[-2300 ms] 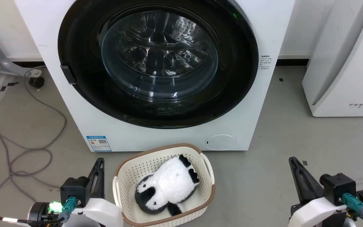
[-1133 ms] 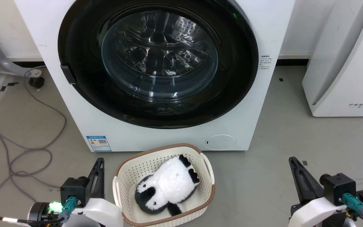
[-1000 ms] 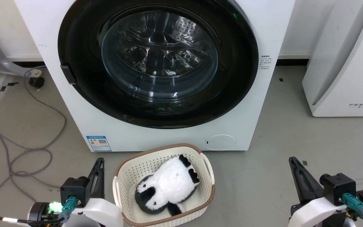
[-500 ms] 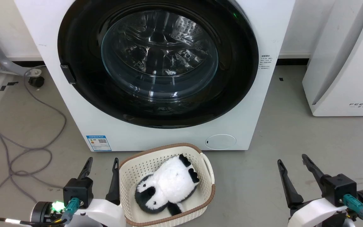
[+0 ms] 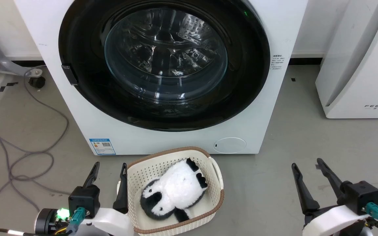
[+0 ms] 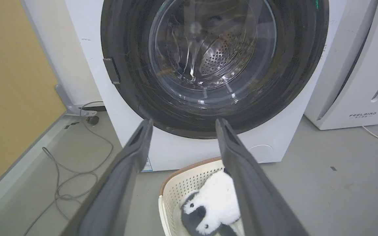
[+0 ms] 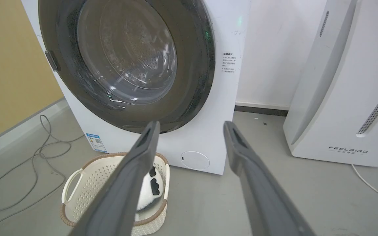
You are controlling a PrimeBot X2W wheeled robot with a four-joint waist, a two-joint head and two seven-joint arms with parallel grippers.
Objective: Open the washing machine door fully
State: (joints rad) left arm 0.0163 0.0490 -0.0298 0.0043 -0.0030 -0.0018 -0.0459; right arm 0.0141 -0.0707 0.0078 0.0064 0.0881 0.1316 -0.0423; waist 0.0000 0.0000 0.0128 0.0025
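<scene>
The washing machine door (image 5: 164, 62) sits closed, flat against the washing machine (image 5: 176, 142) and facing the robot, with its handle tab (image 5: 69, 74) at the left. The left gripper (image 5: 110, 164) and right gripper (image 5: 306, 162) hang low with their fingers spread, holding nothing, well apart from the door.

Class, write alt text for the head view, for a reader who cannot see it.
The round black washing machine door is shut on the white washing machine. Before it, a cream basket holds a plush penguin; the left end effector and right end effector are open at the bottom edge.
</scene>
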